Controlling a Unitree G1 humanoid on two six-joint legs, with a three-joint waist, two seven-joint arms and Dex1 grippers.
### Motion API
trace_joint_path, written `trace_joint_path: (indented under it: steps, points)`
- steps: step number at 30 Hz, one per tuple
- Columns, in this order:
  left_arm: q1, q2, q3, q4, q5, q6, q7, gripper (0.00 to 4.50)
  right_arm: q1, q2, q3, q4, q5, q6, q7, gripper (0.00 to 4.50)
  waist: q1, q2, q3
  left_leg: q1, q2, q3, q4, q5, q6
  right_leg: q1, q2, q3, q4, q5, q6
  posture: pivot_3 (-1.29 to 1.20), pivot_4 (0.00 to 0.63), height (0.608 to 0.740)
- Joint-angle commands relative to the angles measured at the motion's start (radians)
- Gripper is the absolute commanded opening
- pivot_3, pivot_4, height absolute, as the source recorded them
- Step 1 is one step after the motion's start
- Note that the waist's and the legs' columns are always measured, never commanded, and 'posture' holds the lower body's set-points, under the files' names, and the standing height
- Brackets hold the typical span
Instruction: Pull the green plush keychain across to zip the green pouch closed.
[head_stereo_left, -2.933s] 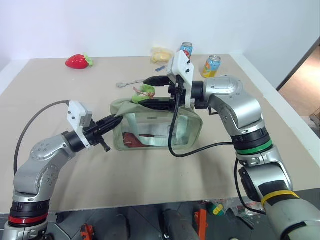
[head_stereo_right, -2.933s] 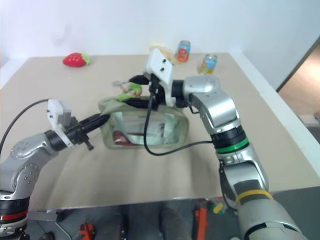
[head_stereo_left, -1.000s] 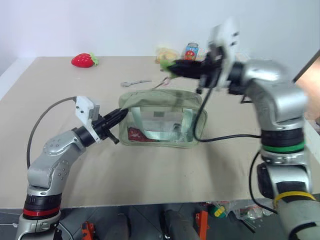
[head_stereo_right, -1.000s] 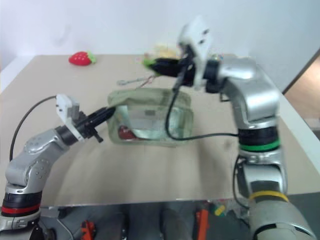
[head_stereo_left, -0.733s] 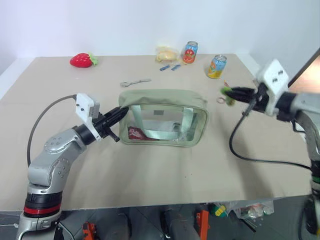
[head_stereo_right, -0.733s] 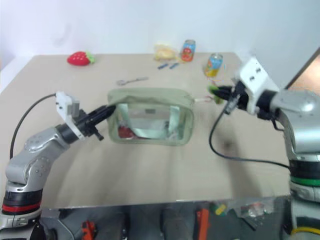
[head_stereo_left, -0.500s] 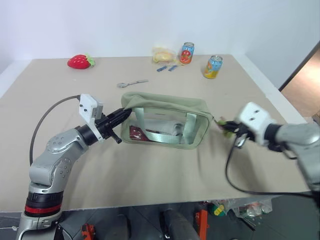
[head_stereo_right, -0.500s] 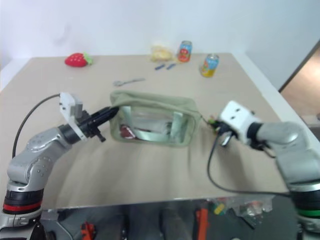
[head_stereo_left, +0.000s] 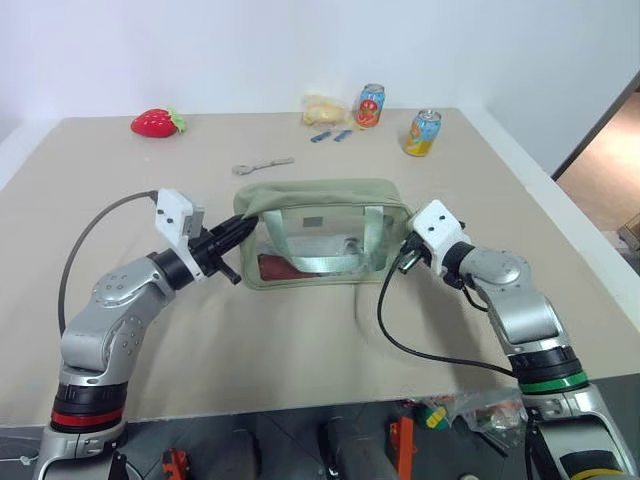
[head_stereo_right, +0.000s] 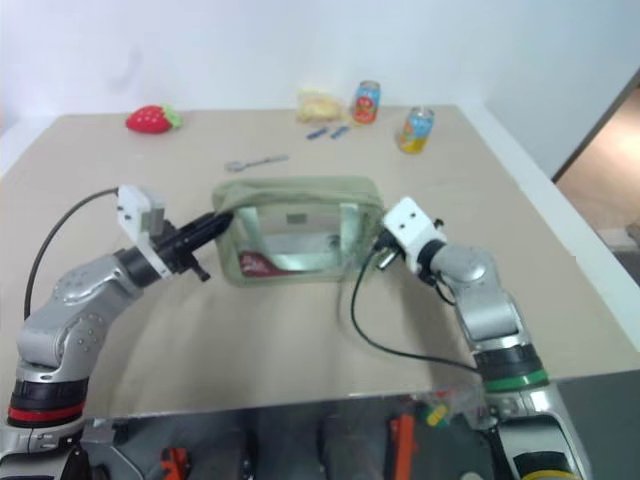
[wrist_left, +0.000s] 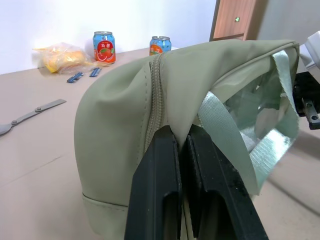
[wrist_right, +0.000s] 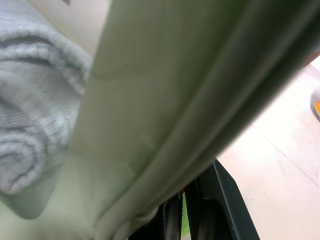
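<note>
Zip run looks finished at the pouch's right end

Your right gripper (head_stereo_left: 403, 258), pinching the green plush keychain (wrist_right: 184, 216), sits at the green pouch's (head_stereo_left: 325, 200) three o'clock; left gripper (head_stereo_left: 240, 228) clamps nine o'clock.

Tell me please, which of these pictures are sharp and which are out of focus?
Left eye view: sharp, even light, the green pouch and cans crisp. Left wrist view: the pouch fabric and zipper sharp, the left gripper clear. Right wrist view: out of focus, pouch fabric pressed close to the lens and blurred, bright tabletop washed out behind it.
</note>
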Motion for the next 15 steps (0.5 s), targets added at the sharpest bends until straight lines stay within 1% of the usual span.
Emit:
trace_joint_path:
  steps: [1,2,3,4,6,7,8,10,12,14,15]
  points:
    - [-0.009,0.014,0.028,0.015,0.008,-0.007,0.009,0.00,-0.010,-0.039,-0.075,-0.092,0.079,0.046,0.068,0.02,0.001,0.000,0.000,0.000,0.000,0.000,0.000,0.000,0.000,0.000,0.000,0.000,0.000,0.000,0.000,0.00,0.150,0.740]
    - [-0.007,0.019,0.035,0.022,-0.006,0.005,0.001,0.00,-0.012,-0.047,-0.108,-0.124,0.136,0.102,0.097,0.02,0.000,0.000,0.000,0.000,0.000,0.000,0.000,0.000,0.000,0.000,0.000,0.000,0.000,0.000,0.000,0.00,0.150,0.740]
    - [-0.006,0.022,0.045,0.027,-0.019,0.011,-0.007,0.76,-0.010,-0.060,-0.139,-0.155,0.188,0.140,0.128,0.69,-0.001,0.000,0.000,0.000,0.000,-0.001,-0.001,0.000,0.001,0.000,0.001,0.000,0.000,0.000,0.000,0.00,0.150,0.740]
    - [-0.006,0.030,0.048,0.028,-0.029,0.018,-0.017,1.00,-0.007,-0.071,-0.165,-0.181,0.227,0.170,0.151,0.93,-0.001,0.000,0.000,0.001,0.001,-0.001,-0.001,0.000,0.001,0.000,0.001,0.000,0.000,0.000,0.000,0.00,0.150,0.740]
    - [-0.010,0.042,0.054,0.024,-0.049,0.029,-0.031,1.63,0.003,-0.078,-0.226,-0.226,0.323,0.232,0.184,1.55,-0.001,0.001,0.001,0.000,0.001,-0.001,0.000,0.000,0.001,0.000,0.002,0.000,0.000,0.000,0.000,0.00,0.150,0.740]
    - [-0.014,0.046,0.063,0.018,-0.066,0.041,-0.038,2.04,0.009,-0.084,-0.255,-0.248,0.363,0.262,0.192,1.99,-0.001,0.001,0.001,0.000,0.001,-0.001,0.000,0.000,0.001,0.000,0.002,-0.001,0.000,0.000,0.000,0.00,0.150,0.740]
    - [-0.020,0.049,0.071,0.014,-0.081,0.054,-0.042,2.33,0.016,-0.092,-0.278,-0.264,0.393,0.280,0.202,2.24,0.000,0.001,0.001,0.000,0.001,-0.001,0.000,0.000,0.001,0.000,0.002,-0.001,0.000,0.000,0.000,0.00,0.150,0.740]
    - [-0.026,0.067,0.086,0.004,-0.106,0.080,-0.050,3.11,0.037,-0.118,-0.323,-0.295,0.451,0.331,0.222,3.04,0.000,0.001,0.001,0.000,0.001,-0.001,0.000,0.000,0.001,0.000,0.002,-0.001,0.000,0.000,0.000,0.00,0.150,0.740]
    - [-0.026,0.087,0.106,-0.002,-0.129,0.101,-0.052,3.71,0.063,-0.145,-0.365,-0.321,0.502,0.369,0.238,3.71,-0.001,0.001,0.001,0.000,0.001,-0.001,0.000,0.000,0.001,0.000,0.002,-0.001,0.000,-0.001,-0.002,0.00,0.150,0.740]
    - [-0.022,0.105,0.133,-0.006,-0.151,0.117,-0.051,4.43,0.080,-0.168,-0.416,-0.337,0.544,0.400,0.234,4.36,-0.001,0.001,0.001,0.000,0.001,-0.001,0.000,-0.001,0.001,0.000,0.002,0.000,0.000,-0.002,-0.004,0.00,0.150,0.740]
    - [-0.019,0.111,0.147,-0.008,-0.165,0.125,-0.048,4.47,0.085,-0.180,-0.438,-0.342,0.562,0.417,0.230,4.44,-0.001,0.001,0.001,0.000,0.001,-0.001,0.000,-0.001,0.001,0.000,0.002,0.000,0.000,-0.002,-0.004,0.00,0.150,0.740]
